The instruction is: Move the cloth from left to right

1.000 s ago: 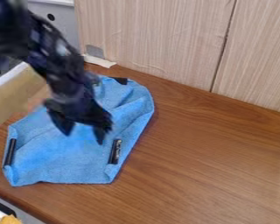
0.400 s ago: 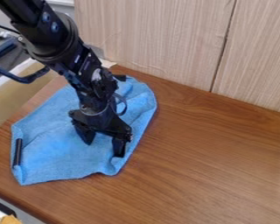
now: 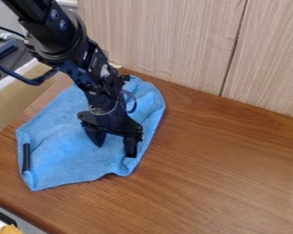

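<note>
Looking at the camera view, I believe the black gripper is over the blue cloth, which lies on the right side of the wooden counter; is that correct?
Not quite: the camera view shows the black gripper over the blue cloth, which lies on the left side of the wooden counter.

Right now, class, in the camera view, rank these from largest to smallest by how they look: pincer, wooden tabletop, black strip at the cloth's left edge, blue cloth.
1. Wooden tabletop
2. Blue cloth
3. Pincer
4. Black strip
</note>
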{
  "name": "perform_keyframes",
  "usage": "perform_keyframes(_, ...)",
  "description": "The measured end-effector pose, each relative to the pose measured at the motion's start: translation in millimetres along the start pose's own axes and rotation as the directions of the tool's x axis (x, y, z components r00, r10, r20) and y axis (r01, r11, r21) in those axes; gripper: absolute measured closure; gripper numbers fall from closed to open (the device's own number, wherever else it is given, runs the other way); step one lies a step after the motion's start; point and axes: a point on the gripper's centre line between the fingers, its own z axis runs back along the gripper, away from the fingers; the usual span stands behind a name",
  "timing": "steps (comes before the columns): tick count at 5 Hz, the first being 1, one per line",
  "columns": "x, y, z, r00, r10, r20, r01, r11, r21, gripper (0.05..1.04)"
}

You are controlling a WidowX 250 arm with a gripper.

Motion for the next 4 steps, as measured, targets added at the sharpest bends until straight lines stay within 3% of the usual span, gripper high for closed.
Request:
perform_keyframes(2, 3.8, -34.5, 0.4, 0.999, -0.045, -0.003, 0.045, 0.998, -0.045, 0.082)
perform_keyframes(4, -13.5, -80.1, 4.7, 0.985, -0.172, -0.005, 0.171, 0.981, -0.092, 0.084)
